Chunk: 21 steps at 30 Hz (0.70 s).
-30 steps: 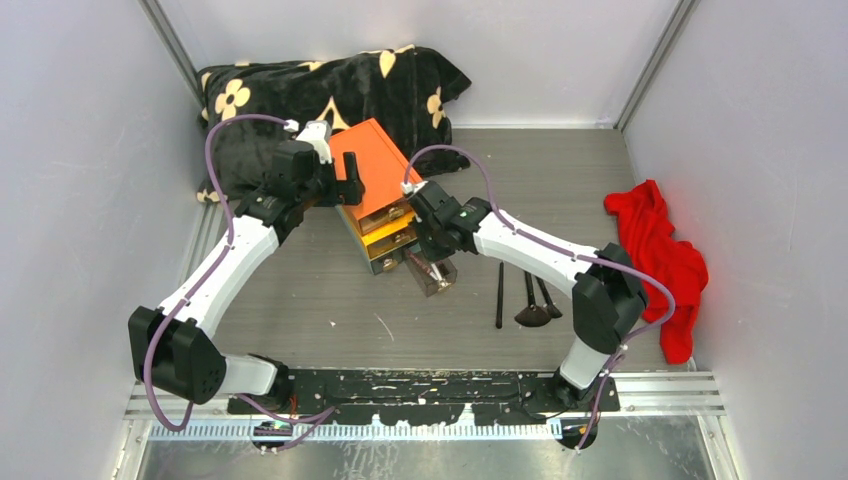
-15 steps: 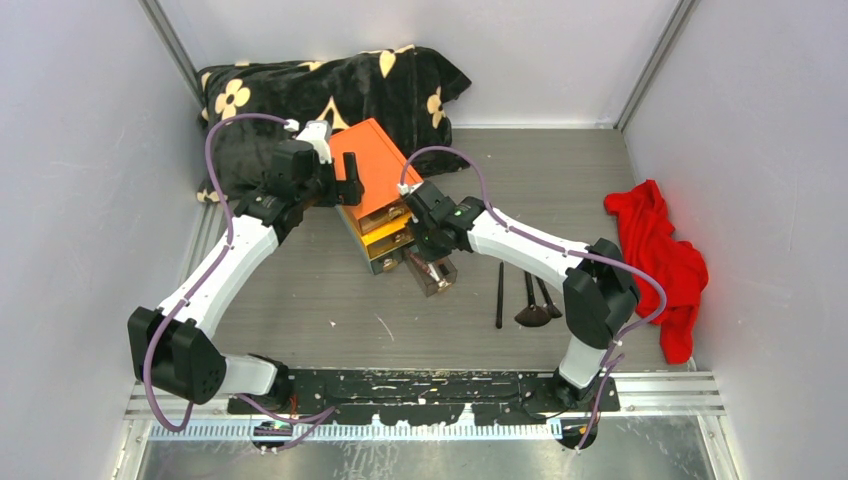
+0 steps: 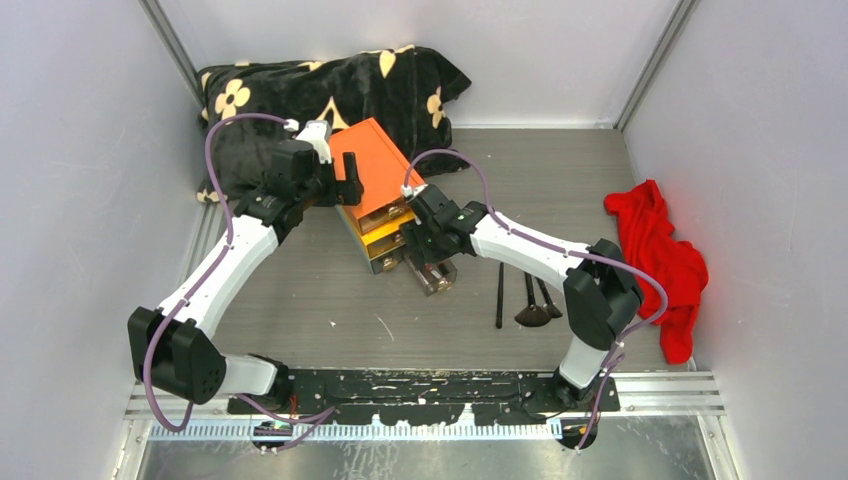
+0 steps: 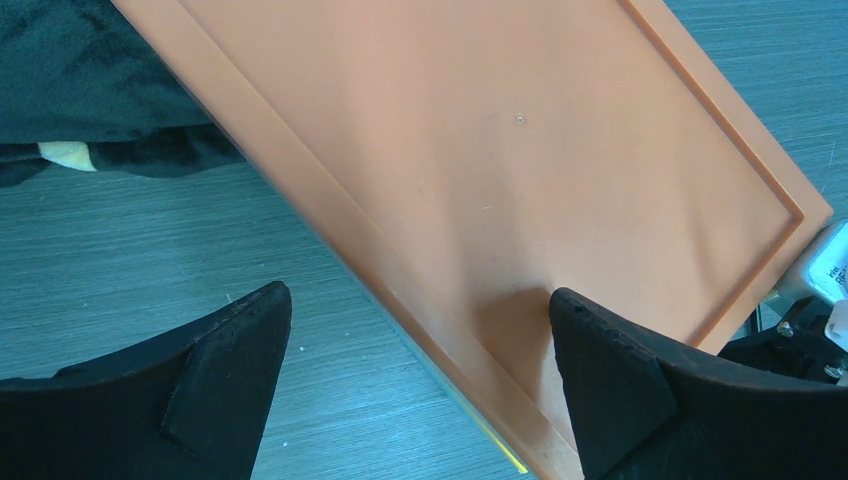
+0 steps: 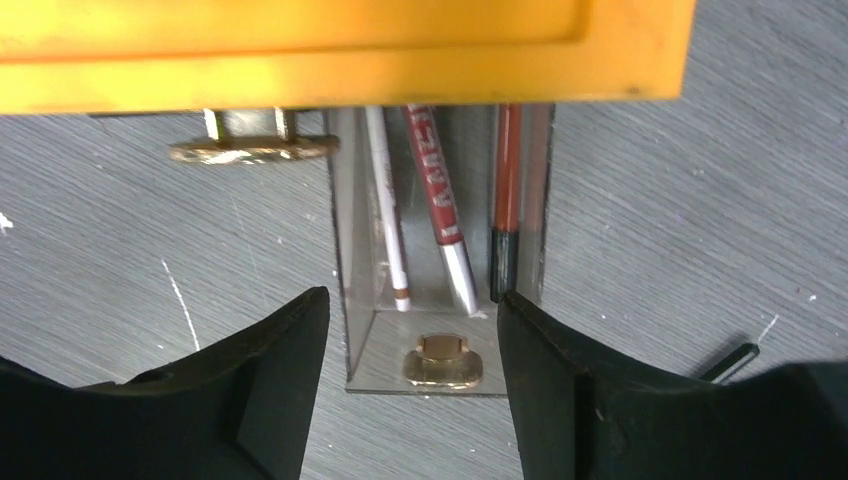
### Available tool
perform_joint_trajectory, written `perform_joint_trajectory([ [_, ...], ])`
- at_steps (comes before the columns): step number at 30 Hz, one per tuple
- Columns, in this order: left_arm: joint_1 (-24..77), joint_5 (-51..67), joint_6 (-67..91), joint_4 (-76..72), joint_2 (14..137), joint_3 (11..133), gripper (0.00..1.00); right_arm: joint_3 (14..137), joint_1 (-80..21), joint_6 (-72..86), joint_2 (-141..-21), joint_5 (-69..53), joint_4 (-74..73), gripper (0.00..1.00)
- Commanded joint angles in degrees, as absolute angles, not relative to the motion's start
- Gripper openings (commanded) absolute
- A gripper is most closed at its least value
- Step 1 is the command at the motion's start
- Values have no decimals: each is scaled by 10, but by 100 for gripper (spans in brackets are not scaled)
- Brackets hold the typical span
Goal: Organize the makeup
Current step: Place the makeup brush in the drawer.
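Observation:
An orange-topped box [image 3: 372,172] with clear drawers stands mid-table. Its lowest drawer [image 5: 437,250] is pulled out, and in it lie a white pencil [image 5: 387,220], a red tube [image 5: 436,185] and a red-and-black pencil [image 5: 505,200]. My right gripper [image 5: 412,300] hangs open over the drawer's front, its fingers either side of the gold knob [image 5: 443,362] and holding nothing. In the top view the right gripper [image 3: 425,255] is at that drawer [image 3: 436,276]. My left gripper [image 4: 420,300] is wide open astride the box lid's edge [image 4: 400,270]. Black brushes [image 3: 531,305] lie on the table to the right.
A black floral pouch [image 3: 330,90] lies at the back left behind the box. A red cloth [image 3: 660,260] is bunched by the right wall. A second gold handle [image 5: 252,150] shows under the yellow drawer front [image 5: 340,50].
My right gripper's jaws have gone from shut to open above the pulled-out drawer's knob. The left arm and the box have not moved.

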State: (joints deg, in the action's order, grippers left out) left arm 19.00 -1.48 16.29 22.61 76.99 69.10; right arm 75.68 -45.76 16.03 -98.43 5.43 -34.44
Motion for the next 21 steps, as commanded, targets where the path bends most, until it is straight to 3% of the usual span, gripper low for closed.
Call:
perform_joint_trajectory([
  [1, 187, -23, 150, 246, 761, 700, 100, 745, -449, 163, -931, 70, -335, 65],
  [10, 186, -25, 147, 253, 761, 712, 100, 671, -449, 177, -807, 90, -338, 43],
  [17, 186, -26, 147, 261, 770, 729, 100, 592, -449, 194, -750, 75, -335, 9],
  [21, 186, -23, 147, 260, 777, 736, 100, 539, -449, 208, -726, 69, -314, 3],
])
